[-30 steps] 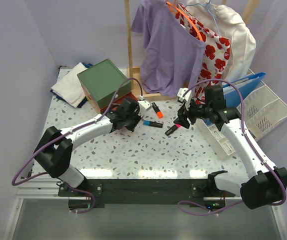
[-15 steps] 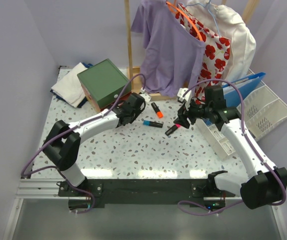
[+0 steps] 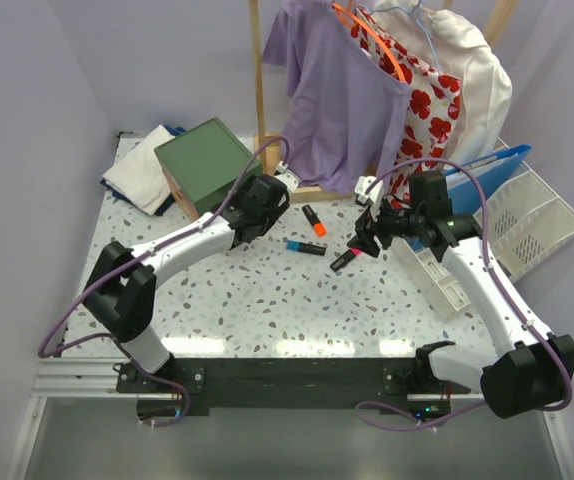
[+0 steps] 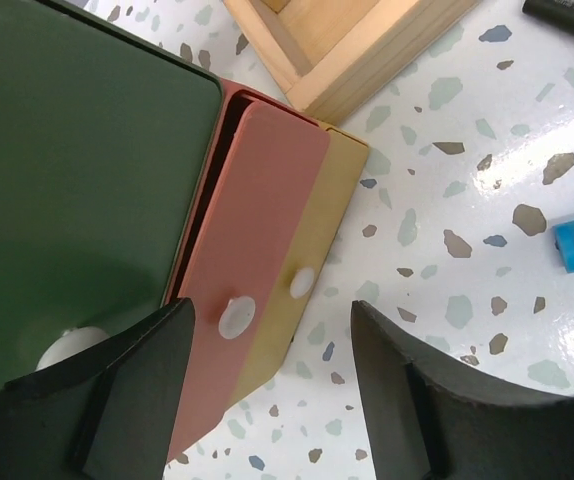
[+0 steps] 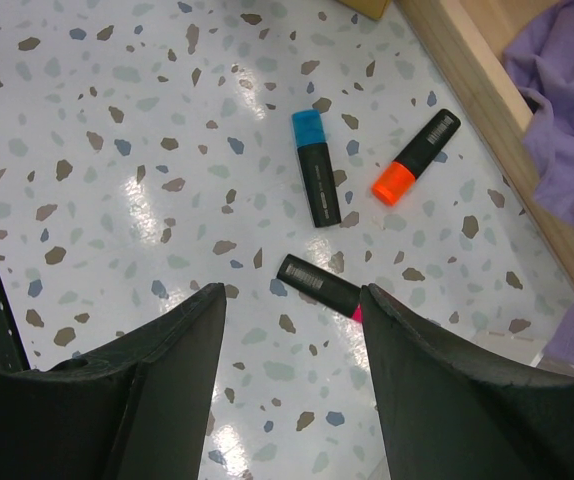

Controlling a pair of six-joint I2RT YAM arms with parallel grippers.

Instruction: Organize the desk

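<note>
Pale lilac walls (image 3: 37, 90) hem in the speckled white desk (image 3: 267, 300) — the left gripper (image 4: 267, 322) and the right gripper (image 5: 292, 300) hang above it, jaws apart, holding nothing.

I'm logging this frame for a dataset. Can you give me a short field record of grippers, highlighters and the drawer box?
left gripper: open, over the green box drawer fronts
right gripper: open, above the pink highlighter
other highlighters: blue highlighter, orange highlighter
highlighter state: all lying loose on the desk
drawers: red drawer, yellow drawer, a white knob each
</note>
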